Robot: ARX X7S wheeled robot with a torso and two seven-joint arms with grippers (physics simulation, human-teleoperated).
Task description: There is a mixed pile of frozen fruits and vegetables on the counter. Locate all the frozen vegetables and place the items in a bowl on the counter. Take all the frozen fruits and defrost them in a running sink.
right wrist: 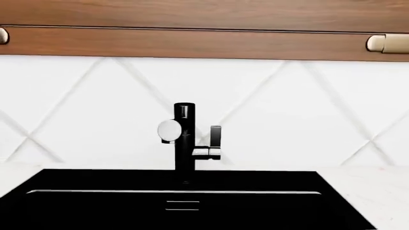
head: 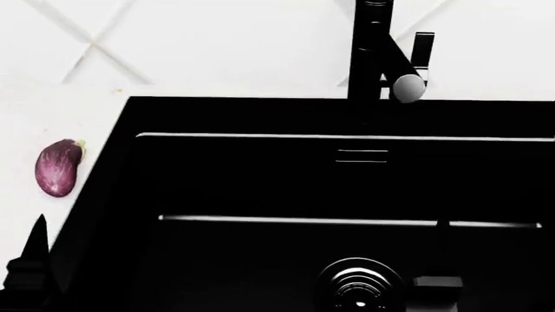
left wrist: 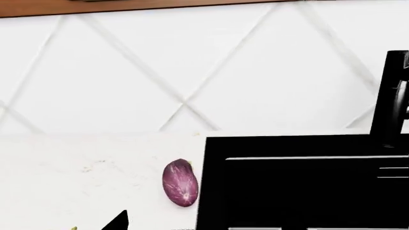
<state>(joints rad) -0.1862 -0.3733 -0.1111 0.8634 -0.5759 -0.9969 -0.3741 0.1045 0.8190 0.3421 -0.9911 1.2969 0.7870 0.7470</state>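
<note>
A purple eggplant (left wrist: 180,183) with pale streaks, one of the frozen vegetables, lies alone on the white counter (left wrist: 76,167), just beside the black sink (left wrist: 307,191). The head view shows the same eggplant (head: 58,168) left of the sink (head: 260,182). My left gripper (head: 35,250) hovers over the counter nearer than the eggplant, apart from it; only one dark fingertip (left wrist: 118,221) shows, so its state is unclear. A faint dark shape (head: 438,273) over the basin looks like my right gripper, black on black. The frozen fruits and the bowl are out of view.
The black faucet (head: 373,52) with its side lever (right wrist: 215,136) stands behind the basin, and no water shows. A round drain (head: 360,286) sits in the sink floor. White diamond-tiled wall (right wrist: 288,110) and wooden cabinets (right wrist: 204,28) rise behind.
</note>
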